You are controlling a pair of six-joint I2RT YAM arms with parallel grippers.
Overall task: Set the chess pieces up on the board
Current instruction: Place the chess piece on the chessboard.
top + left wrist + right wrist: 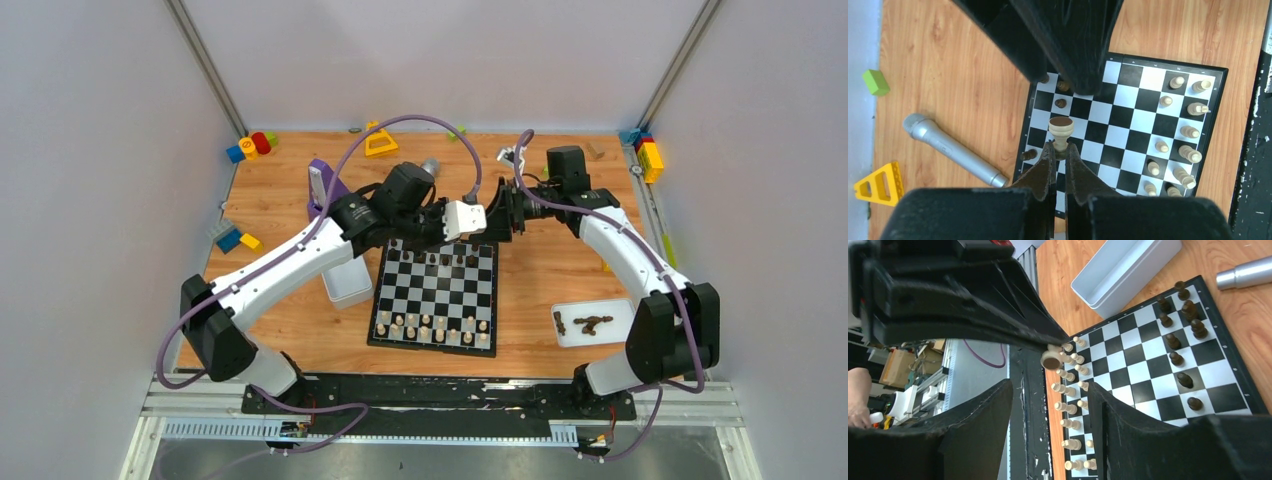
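Two robot arms meet over a chessboard (pixel 435 300) on a wooden table (pixel 540 270). The pale chessmen (pixel 432 328) stand in the two rows nearest the arms' bases. To the right of the board and apart from it, a white tray (pixel 566 341) holds a few dark pieces (pixel 592 322); a white bin (pixel 345 288) sits just beside the board's left edge. Dark chessmen (pixel 1178 342) stand unevenly along the two far rows.

Above that far side, the left gripper (pixel 1060 149) has its fingers pinched tight on the narrow end of a single pale piece (pixel 1061 127); the piece is held in the air over the squares, its wide, brown-faced end pointing away from the fingertips. The right gripper (pixel 1050 390) faces it from the other side, its jaws spread wide and holding nothing; its fingertips are near the piece, though whether they touch it cannot be told.

Beyond the board, a silver microphone (pixel 950 149) lies on the wood just off the far edge; past it are a yellow triangular toy (pixel 880 184) and a green block (pixel 876 82). A purple object (pixel 322 185) stands near the left arm's elbow; coloured blocks (pixel 250 145) sit in the far left corner, and more blocks (pixel 648 155) in the far right.
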